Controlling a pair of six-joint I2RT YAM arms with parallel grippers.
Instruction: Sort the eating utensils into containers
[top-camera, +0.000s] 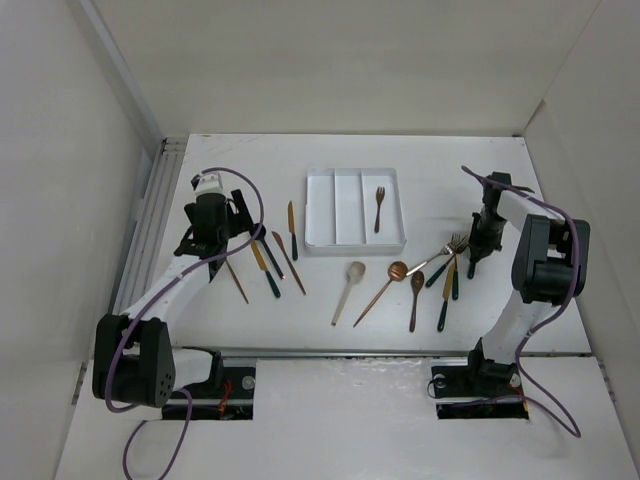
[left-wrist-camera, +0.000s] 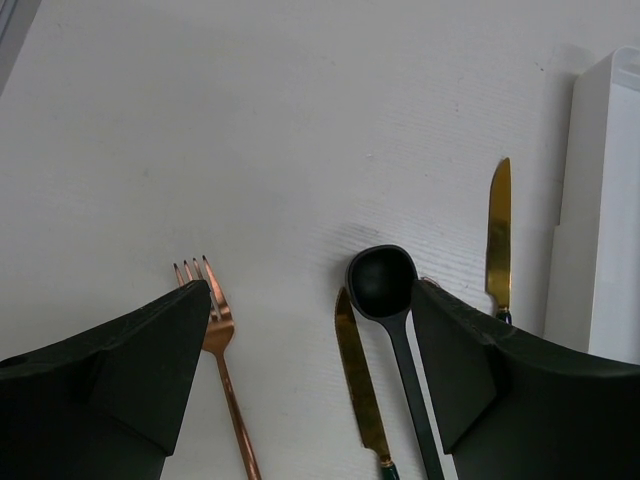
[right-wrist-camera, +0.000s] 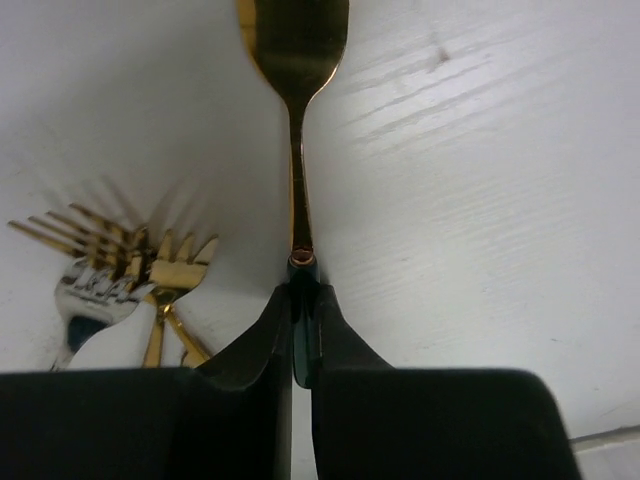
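High overhead view; wrist views close above table (left-wrist-camera: 300, 100)

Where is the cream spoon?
In the top view, the cream spoon lies just in front of the white tray, toward the arms, with a copper spoon on its right.

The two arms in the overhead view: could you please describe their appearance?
Both the left arm and right arm have white links, chunky black joints and a loose purple cable looping alongside. The left gripper and right gripper each have two matte black, wedge-shaped fingers.
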